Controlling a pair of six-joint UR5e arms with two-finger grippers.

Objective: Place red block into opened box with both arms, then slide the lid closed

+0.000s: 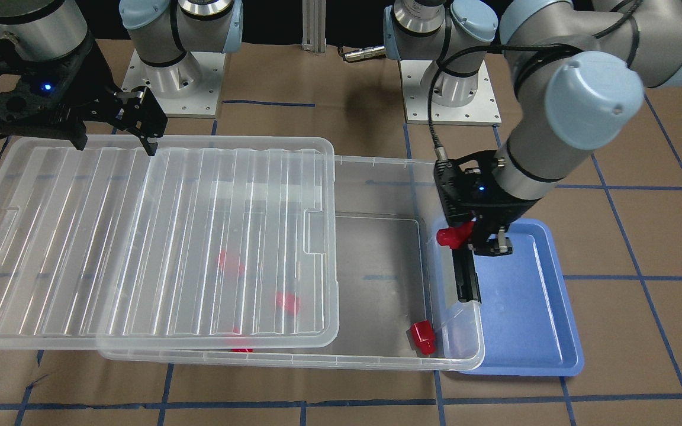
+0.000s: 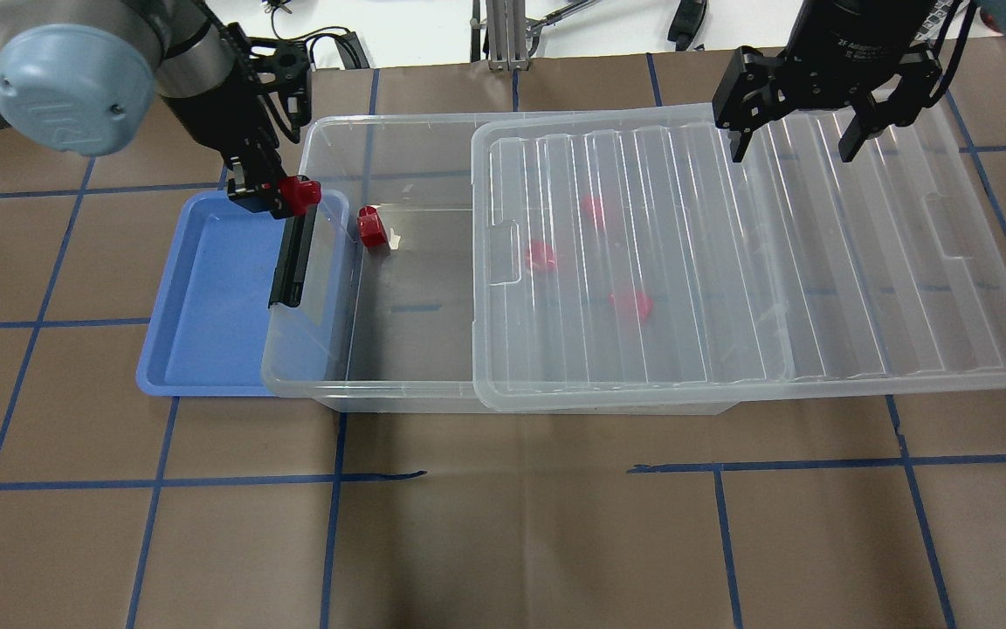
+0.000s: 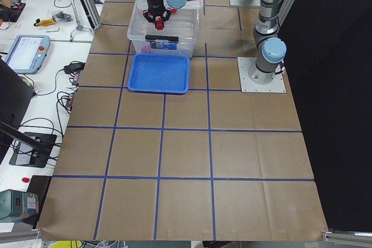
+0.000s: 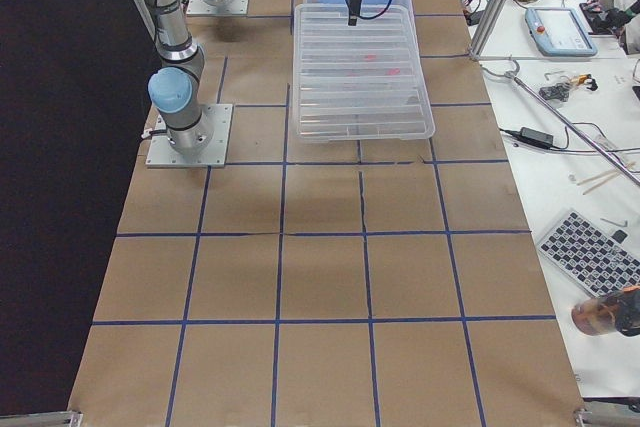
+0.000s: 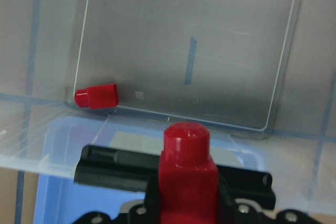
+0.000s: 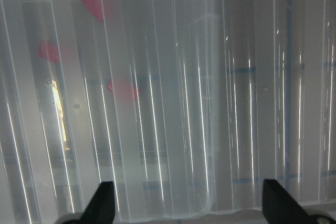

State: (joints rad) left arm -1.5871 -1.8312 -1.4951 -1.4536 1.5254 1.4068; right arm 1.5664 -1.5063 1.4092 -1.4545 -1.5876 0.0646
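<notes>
Where held block is: small glossy red plastic block (image 2: 298, 194) hangs just over left short rim of box, near far end of latch, above seam btwn tray & box; narrower stub points right, toward box interior.
Left gripper: black two-finger left gripper (image 2: 279, 194), coming in from far-left, fingers clamped tight on block's wider body; stub sticks out past fingertips.
Box: large shallow rectangular clear plastic box (image 2: 398, 131), long axis left-right in overhead view; left part uncovered, rest under lid.
Latch: long black plastic latch (image 2: 291, 266) along box's left short end, just below held block.
Lid: large flat translucent ridged plastic lid (image 2: 730, 262) lying on box, offset to right & overhanging box's right end; small notch at each short end.
Right gripper: black two-finger right gripper (image 2: 795, 140) at lid's far edge, fingers spread wide, holding nothing; tips point down at lid, not touching.
Loose block: identical red block (image 2: 372, 227) on box floor in uncovered part, far-left corner, lying on its side.
Covered blocks: three more red shapes (image 2: 540, 255) under lid, blurred by ridges, approx mid-box, apart from each other.
Tray: smaller blue plastic tray (image 2: 206, 332) left of box; box's left end overlaps tray's right side.
Table: brown paper top w/ blue tape grid (image 2: 503, 524).
</notes>
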